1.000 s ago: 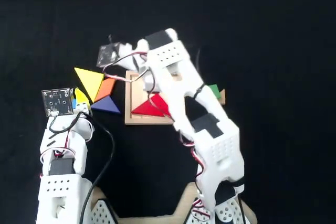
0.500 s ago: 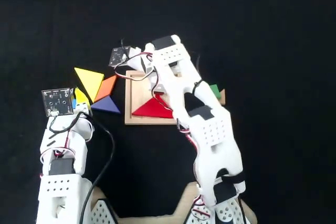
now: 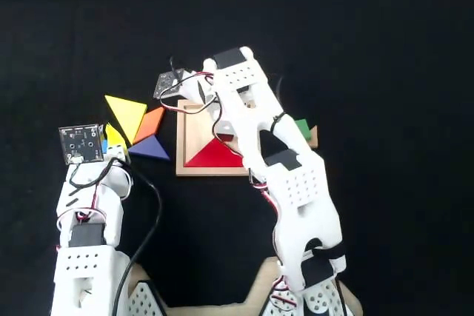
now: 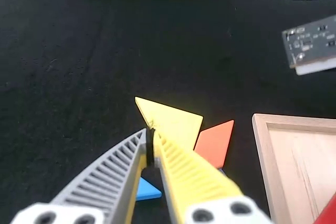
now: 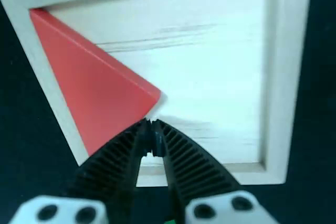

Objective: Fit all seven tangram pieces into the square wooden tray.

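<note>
- The right arm has swung a little toward the tray (image 3: 194, 120) since a second ago, and its wrist now hangs over the tray's far left corner.
- The red triangle (image 3: 211, 156) has slid closer to the tray's near rim and now lies flat inside, one edge along a wall.
- Right gripper (image 5: 150, 126): fingers pressed together, holding nothing, tips just beside the red triangle's free corner over bare wood.
- The left arm hasn't budged. The left gripper (image 4: 150, 135) is pinched closed and empty, its tips over the near edge of the yellow triangle (image 4: 176, 121).
- Out on the black cloth left of the tray, the yellow triangle, the orange piece (image 3: 150, 121) and the blue triangle (image 3: 150, 149) sit clustered, touching or nearly so.
- A light-blue piece (image 4: 147, 190) peeks out under the left gripper's fingers.
- From above, the right arm covers the tray's right half, and a green piece (image 3: 302, 128) shows just past it on that side.
</note>
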Action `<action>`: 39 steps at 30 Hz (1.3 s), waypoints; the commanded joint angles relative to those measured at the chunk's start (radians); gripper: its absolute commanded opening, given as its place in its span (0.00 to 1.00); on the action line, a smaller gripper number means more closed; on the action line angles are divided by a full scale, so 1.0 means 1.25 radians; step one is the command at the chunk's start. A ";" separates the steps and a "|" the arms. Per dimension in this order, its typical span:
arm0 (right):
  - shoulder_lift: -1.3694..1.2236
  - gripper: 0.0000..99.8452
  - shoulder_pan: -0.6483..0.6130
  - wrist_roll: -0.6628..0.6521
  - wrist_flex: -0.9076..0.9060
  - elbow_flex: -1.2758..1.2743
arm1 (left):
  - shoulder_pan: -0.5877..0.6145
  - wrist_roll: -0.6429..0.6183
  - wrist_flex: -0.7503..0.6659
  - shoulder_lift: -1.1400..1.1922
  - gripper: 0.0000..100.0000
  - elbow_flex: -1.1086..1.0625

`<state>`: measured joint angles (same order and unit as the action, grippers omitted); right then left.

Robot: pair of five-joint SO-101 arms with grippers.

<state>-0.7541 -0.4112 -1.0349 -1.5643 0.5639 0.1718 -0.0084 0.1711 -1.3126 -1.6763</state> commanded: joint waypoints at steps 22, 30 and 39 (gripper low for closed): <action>0.539 0.01 0.031 0.436 -0.162 0.050 | -0.048 0.012 0.104 -0.001 0.04 0.080; 0.803 0.01 0.079 0.550 -0.021 -0.385 | -0.072 0.011 0.236 -0.010 0.17 0.169; 1.048 0.01 0.265 0.555 0.436 -0.980 | -0.019 0.053 0.529 0.012 0.17 0.449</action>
<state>0.4611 -0.1105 -0.3475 -1.1945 -0.4764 0.1366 0.0238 0.7388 -1.3111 -1.2958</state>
